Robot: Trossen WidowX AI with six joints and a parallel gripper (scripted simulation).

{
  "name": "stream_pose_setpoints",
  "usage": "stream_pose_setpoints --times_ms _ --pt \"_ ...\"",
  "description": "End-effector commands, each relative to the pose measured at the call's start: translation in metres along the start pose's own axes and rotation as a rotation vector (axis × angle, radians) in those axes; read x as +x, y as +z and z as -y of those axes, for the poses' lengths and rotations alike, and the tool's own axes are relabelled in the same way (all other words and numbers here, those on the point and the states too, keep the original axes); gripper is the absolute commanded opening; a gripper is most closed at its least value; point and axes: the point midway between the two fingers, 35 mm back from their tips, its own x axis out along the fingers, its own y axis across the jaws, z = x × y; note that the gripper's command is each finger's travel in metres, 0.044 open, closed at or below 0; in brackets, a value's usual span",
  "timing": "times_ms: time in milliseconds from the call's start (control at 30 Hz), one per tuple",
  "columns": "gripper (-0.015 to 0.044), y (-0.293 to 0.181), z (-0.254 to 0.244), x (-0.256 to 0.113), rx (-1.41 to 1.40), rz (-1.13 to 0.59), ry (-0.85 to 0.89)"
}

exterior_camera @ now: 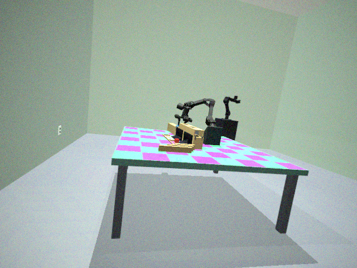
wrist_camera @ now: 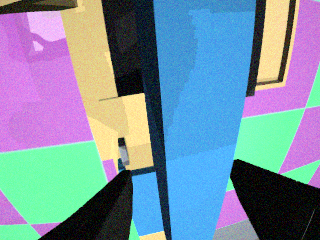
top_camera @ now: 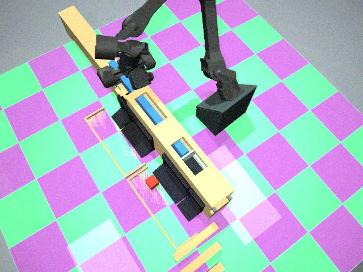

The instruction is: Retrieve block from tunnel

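The wrist view shows what the top view covers: the gripper (top_camera: 125,78) (exterior_camera: 178,124) (wrist_camera: 182,174) is partly open, its two black fingertips apart on either side of a long blue bar (top_camera: 148,109) (wrist_camera: 200,100). No grip on the bar is visible. The exterior view alone includes the wall outlet (exterior_camera: 59,130) and a second arm (exterior_camera: 227,108) on a dark pedestal (exterior_camera: 233,128) behind the table.

The tabletop (top_camera: 67,146) (exterior_camera: 155,156) (wrist_camera: 45,185) is checkered in purple and green and stands on dark legs. The walls (exterior_camera: 187,57) are pale green; the floor (exterior_camera: 52,230) is grey.

The tan tunnel (top_camera: 169,128) (exterior_camera: 198,141) has two openings in its roof. The first exposes the blue bar; the second exposes a blue piece (top_camera: 180,148), a grey crosspiece (top_camera: 188,154) and a dark interior. The small red block (top_camera: 151,182) (exterior_camera: 176,140) is outside the tunnel, low beside the black panels (top_camera: 171,182), within a thin tan border (top_camera: 151,215). It is not held up. Tan rods (top_camera: 195,241) (exterior_camera: 175,148) lie near the tunnel's end.
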Motion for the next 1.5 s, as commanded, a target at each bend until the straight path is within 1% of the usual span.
stream_pose_setpoints --times_ms 0,133,167,200,267,467,1167,1200,1467 --pt "0.0341 -0.008 0.006 -0.013 -0.004 0.026 -0.022" --pt "0.0440 -0.015 0.007 -0.031 -0.038 0.071 -0.036" --pt "0.0440 -0.016 0.007 -0.033 -0.043 0.076 -0.037" --pt "0.0440 -0.008 0.006 -0.023 -0.038 0.060 -0.029" --pt "0.0440 -0.001 0.008 -0.027 -0.042 0.087 -0.047" --pt "0.0440 0.000 0.007 -0.023 -0.042 0.088 -0.047" --pt "0.0440 0.009 0.002 0.009 -0.042 0.086 -0.048" --pt "0.0414 0.007 0.004 0.005 -0.036 0.084 -0.046" --pt "0.0204 0.007 0.004 0.005 -0.036 0.084 -0.046"
